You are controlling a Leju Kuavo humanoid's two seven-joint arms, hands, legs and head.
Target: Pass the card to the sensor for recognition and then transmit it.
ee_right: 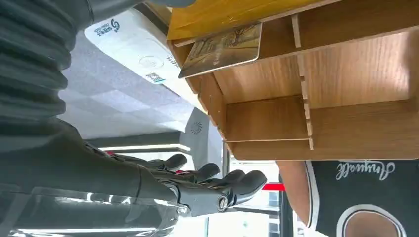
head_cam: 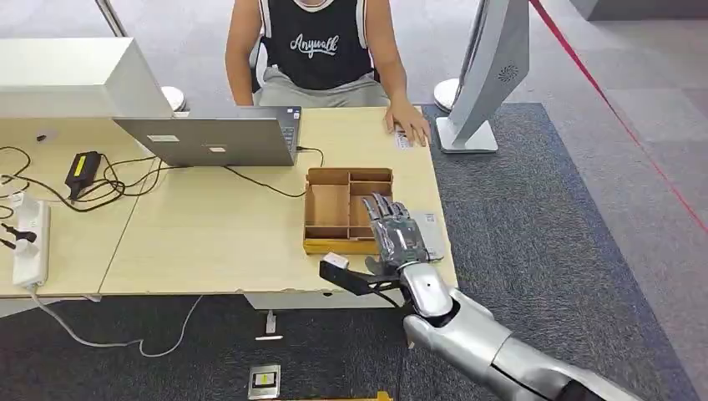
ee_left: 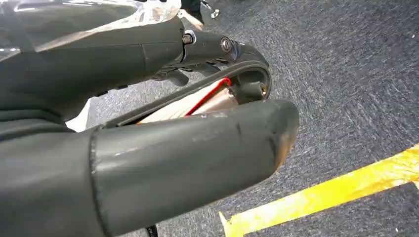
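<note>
Right hand: the right hand (head_cam: 399, 236) hovers flat at lower centre of the head view, over the right end of the wooden tray (head_cam: 327, 209). Its fingers are stretched out and spread, with nothing in them.
Right thumb: the thumb juts out sideways towards the left of the frame, past the tray's yellow front wall.
Card: the card (ee_right: 222, 49) sits inside the tray in the right wrist view. It is tilted, with one edge against the yellow wall in a corner compartment, and it is apart from the hand's fingers (ee_right: 232, 183).
Sensor: the white sensor pad (ee_right: 133, 47) lies on the desk just beside the tray's right side. In the head view it peeks out from under the hand (head_cam: 432, 227).
Left hand: the left hand (ee_left: 163, 123) hangs above dark carpet with a yellow tape line (ee_left: 321, 197). The thumb and fingers curve towards each other. Something pale with a red edge shows in the gap, and I cannot tell whether it is held.
Desk: the light wooden desk (head_cam: 209, 234) fills the left and centre of the head view. A laptop (head_cam: 217, 138) stands at upper centre, and a power strip (head_cam: 29, 238) with cables lies at far left.
Person: a person (head_cam: 317, 42) in a dark top sits at the top of the frame, across the desk. One hand (head_cam: 409, 125) rests on the desk's far right corner.
Stand: a grey upright stand (head_cam: 488, 75) rises at upper right, on the carpet beside the desk.
</note>
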